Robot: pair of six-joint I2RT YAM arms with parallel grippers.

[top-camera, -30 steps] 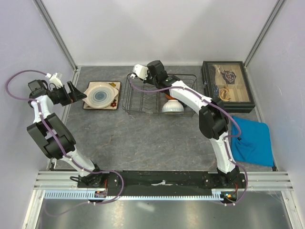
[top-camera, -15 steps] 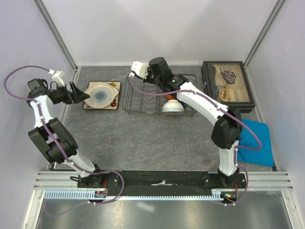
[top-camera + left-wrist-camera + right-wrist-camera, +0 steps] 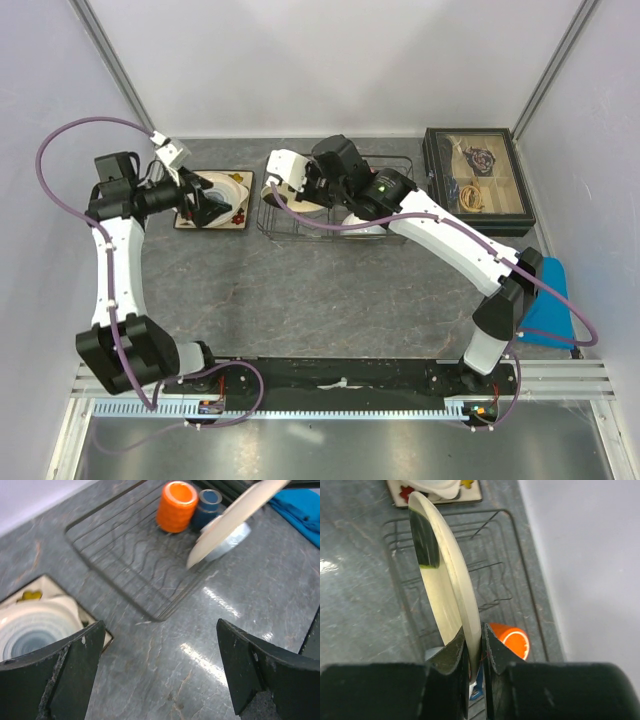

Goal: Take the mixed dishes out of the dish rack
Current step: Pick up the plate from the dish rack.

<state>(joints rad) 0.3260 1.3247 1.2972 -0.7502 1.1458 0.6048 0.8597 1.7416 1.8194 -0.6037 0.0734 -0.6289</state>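
Note:
My right gripper (image 3: 476, 650) is shut on the rim of the round pale plate (image 3: 445, 580), which it holds edge-on above the left part of the dish rack (image 3: 490, 565). In the rack stand an orange cup (image 3: 176, 500) and a dark blue mug (image 3: 210, 501), with a white bowl (image 3: 229, 537) just under the plate. My left gripper (image 3: 160, 625) is open over the square cream plate (image 3: 75, 612), with nothing between its fingers. A cream bowl (image 3: 32, 630) sits on that plate. From above, the left gripper (image 3: 205, 205) hangs over the square plate (image 3: 238, 215).
A black glass-lidded box (image 3: 475, 180) of trinkets stands at the back right. A blue cloth (image 3: 548, 290) lies on the right side of the table. Side walls with metal posts close in the table on both sides.
My left arm has swung right from the left wall to above the square plate. My right arm has stretched out and lifted the round plate up over the rack.

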